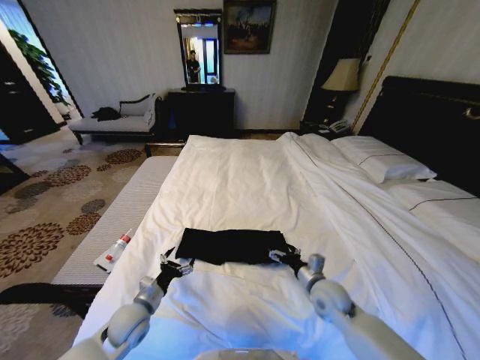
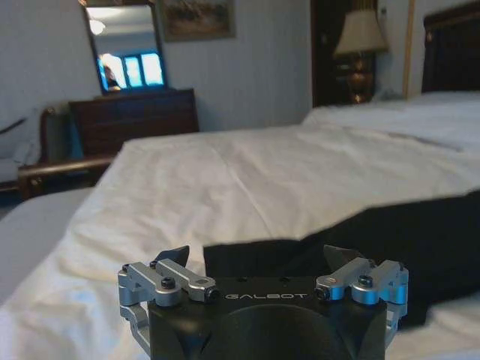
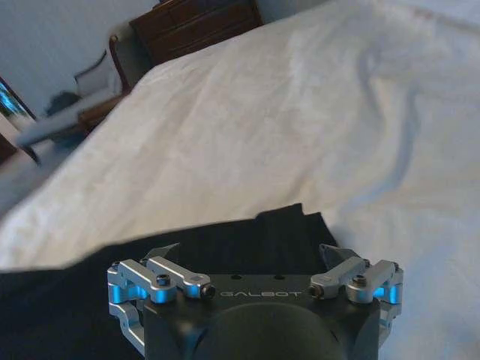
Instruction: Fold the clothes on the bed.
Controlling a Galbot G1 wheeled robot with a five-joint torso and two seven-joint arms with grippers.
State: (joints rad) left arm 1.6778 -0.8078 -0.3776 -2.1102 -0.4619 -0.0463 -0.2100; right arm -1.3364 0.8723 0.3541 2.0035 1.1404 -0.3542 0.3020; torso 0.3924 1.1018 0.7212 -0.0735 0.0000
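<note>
Black T-shirt (image 1: 231,245) flat, partly folded, on bed (image 1: 247,180), just ahead of both tools. Left tool (image 1: 177,265) at near-left corner, right tool (image 1: 281,256) at near-right corner, both spread open, empty. Best to pinch both corners level, lift evenly, fold forward.

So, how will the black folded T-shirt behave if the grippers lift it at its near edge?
The black soft-fabric T-shirt will probably sag between the left gripper and right gripper, since it lies limp and flat. It looks light. Its layers may slide apart on the white bed sheet.
</note>
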